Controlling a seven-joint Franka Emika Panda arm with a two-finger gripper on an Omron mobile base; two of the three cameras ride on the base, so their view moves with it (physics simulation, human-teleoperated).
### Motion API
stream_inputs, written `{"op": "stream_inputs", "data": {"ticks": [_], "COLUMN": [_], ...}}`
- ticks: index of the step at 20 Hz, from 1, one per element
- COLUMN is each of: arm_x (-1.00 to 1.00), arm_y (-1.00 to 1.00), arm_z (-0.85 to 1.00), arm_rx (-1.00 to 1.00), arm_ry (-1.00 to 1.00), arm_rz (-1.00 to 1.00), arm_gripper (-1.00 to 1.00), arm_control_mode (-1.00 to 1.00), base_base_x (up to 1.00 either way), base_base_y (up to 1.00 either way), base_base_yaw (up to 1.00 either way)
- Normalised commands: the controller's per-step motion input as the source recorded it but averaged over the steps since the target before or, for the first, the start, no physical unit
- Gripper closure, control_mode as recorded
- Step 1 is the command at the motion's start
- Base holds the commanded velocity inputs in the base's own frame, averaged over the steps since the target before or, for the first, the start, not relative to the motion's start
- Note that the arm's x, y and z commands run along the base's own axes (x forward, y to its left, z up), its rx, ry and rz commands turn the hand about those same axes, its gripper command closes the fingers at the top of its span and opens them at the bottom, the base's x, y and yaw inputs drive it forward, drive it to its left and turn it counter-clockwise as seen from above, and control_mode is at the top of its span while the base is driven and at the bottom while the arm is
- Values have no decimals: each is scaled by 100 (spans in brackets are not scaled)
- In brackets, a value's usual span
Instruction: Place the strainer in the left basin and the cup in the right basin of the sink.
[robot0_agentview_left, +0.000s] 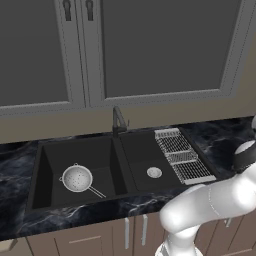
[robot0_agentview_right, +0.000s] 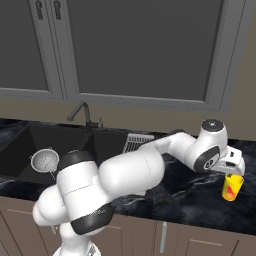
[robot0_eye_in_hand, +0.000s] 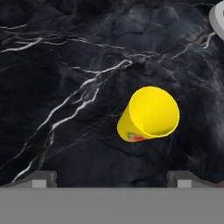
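- left base view: the sink (robot0_agentview_left: 35, 172), a matte-black double basin, sits in a black countertop (robot0_agentview_left: 225, 140) veined with white marbling, below tall grey-framed panels (robot0_agentview_left: 160, 45) and a tan wall band.
- the strainer (robot0_agentview_left: 77, 178) lies in the left basin (robot0_agentview_left: 95, 150), the wider one, its thin handle pointing toward the front edge.
- the right basin (robot0_agentview_left: 137, 152) shows a round silver drain (robot0_agentview_left: 154, 172); a wire drying rack (robot0_agentview_left: 181, 155) lies along its right side, and a dark curved faucet (robot0_agentview_left: 118, 121) rises behind the divider.
- right base view: the cup (robot0_agentview_right: 231, 187) stands upright on the countertop, well right of the sink.
- the gripper (robot0_agentview_right: 232, 171) hangs just above the cup, empty.
- hand view: fingertips (robot0_eye_in_hand: 41, 178) spread wide, the yellow cup between and beyond them on the marbled stone.
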Motion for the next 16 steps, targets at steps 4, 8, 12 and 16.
{"op": "stream_inputs", "data": {"ticks": [4, 8, 12, 16], "arm_x": [13, 15, 4, 0], "arm_y": [-7, -12, -13, -11], "arm_z": [-5, -11, -11, -10], "arm_rx": [0, 0, 1, 1], "arm_ry": [1, 0, 1, 2], "arm_rz": [0, 0, 0, 0], "arm_gripper": [-100, -100, -100, -100], "arm_control_mode": [-100, -100, -100, -100], "base_base_x": [0, 0, 0, 0], "base_base_y": [0, 0, 0, 0], "base_base_yaw": [0, 0, 0, 0]}}
